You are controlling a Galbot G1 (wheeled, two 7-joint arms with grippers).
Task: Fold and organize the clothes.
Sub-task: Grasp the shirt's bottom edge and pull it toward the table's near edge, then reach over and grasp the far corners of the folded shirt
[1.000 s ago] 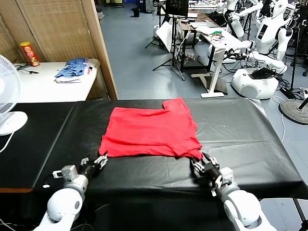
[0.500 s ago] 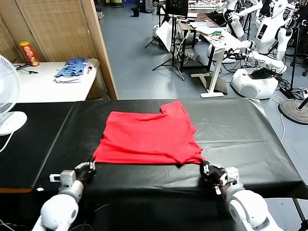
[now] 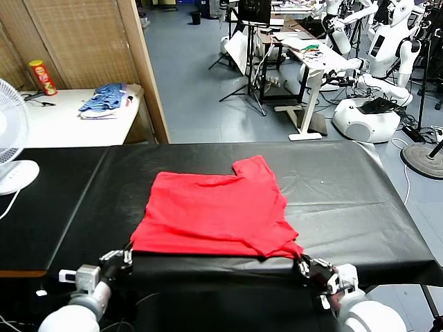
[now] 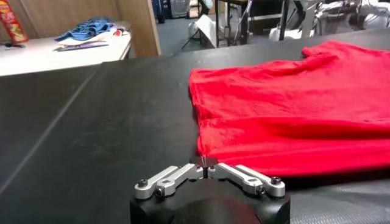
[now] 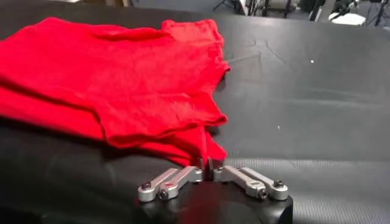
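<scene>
The red T-shirt [image 3: 214, 211] lies folded and flat in the middle of the black table [image 3: 353, 200], one sleeve pointing to the far side. Its near hem reaches almost to the table's front edge. My left gripper [image 3: 124, 257] is at the near left corner of the shirt [image 4: 286, 115], and its jaws [image 4: 206, 167] are shut on the tip of that corner. My right gripper [image 3: 304, 264] is at the near right corner, shut [image 5: 207, 167] on a fold of the red cloth [image 5: 122, 79].
A white fan [image 3: 10, 138] stands at the table's left end. Behind it a white side table [image 3: 62, 124] carries a pile of blue striped clothes [image 3: 104, 97] and a red can [image 3: 43, 76]. A wooden partition and other robots fill the background.
Both grippers have drawn back toward the table's front edge. The shirt's near hem has slid toward me with them.
</scene>
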